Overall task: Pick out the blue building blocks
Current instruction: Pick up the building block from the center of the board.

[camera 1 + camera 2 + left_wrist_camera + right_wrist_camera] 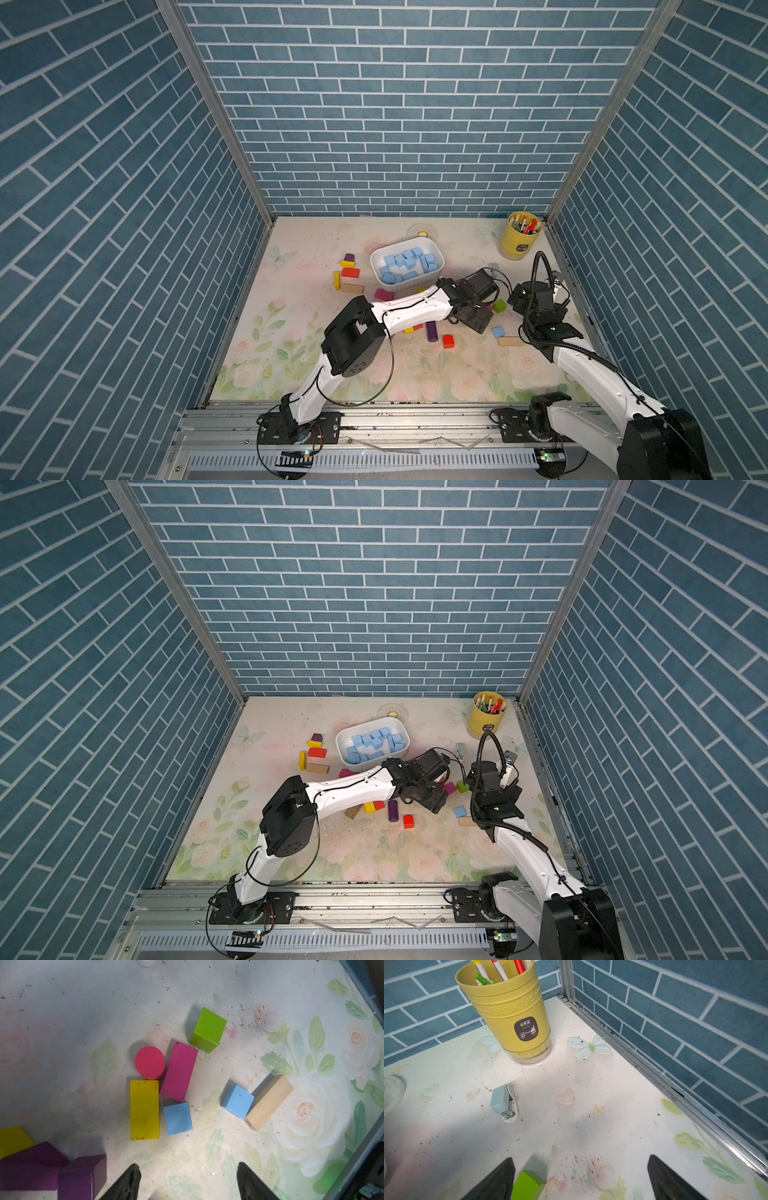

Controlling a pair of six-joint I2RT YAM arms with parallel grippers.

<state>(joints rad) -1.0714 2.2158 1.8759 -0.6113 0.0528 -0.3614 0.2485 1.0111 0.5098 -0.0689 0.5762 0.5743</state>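
Along the left of the tabletop lie five stray blocks: one purple, two yellow, one red, one plain tan wood. Next stands one white, round-cornered bin holding a jumbled heap of matte blue building blocks, too piled to count. My left claw hangs with its fingers apart, gripping nothing, above two more: the first blue cube touches a yellow brick and a pink brick, the second blue cube touches a tan wooden brick. One glossy green cube sits by my right claw, spread wide and empty. One ribbed yellow cup holds several pens.
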